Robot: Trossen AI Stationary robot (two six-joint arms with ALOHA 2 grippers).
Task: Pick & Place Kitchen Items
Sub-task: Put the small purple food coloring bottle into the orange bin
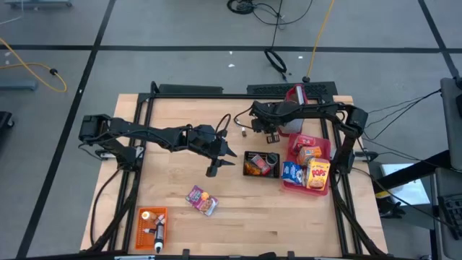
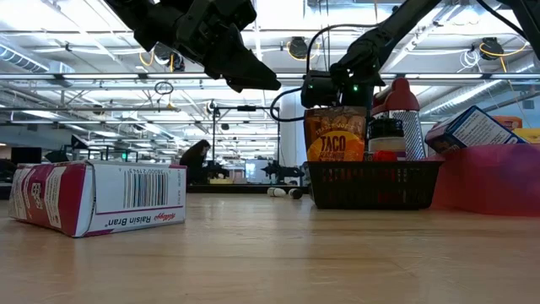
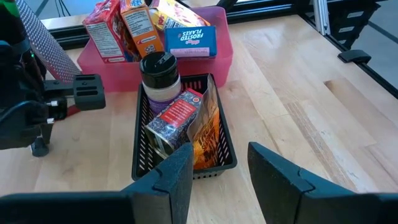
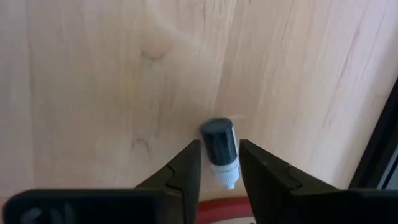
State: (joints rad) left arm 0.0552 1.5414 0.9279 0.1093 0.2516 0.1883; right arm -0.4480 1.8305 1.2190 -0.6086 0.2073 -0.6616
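The right tool (image 4: 217,171), near the table's (image 1: 238,217) far edge, straddles a small dark-capped bottle (image 4: 219,149) lying on the wood, fingers just apart. The left tool (image 3: 217,171) hovers spread, empty, mid-table.

A: Left arm?
B: Stretched toward table centre, left gripper (image 1: 216,160) aimed about 4 o'clock, fingers (image 3: 177,174) parted, holding nothing.
A: Right?
B: Folded toward 9 o'clock, right gripper (image 4: 219,163) pointing down, fingers slightly apart.
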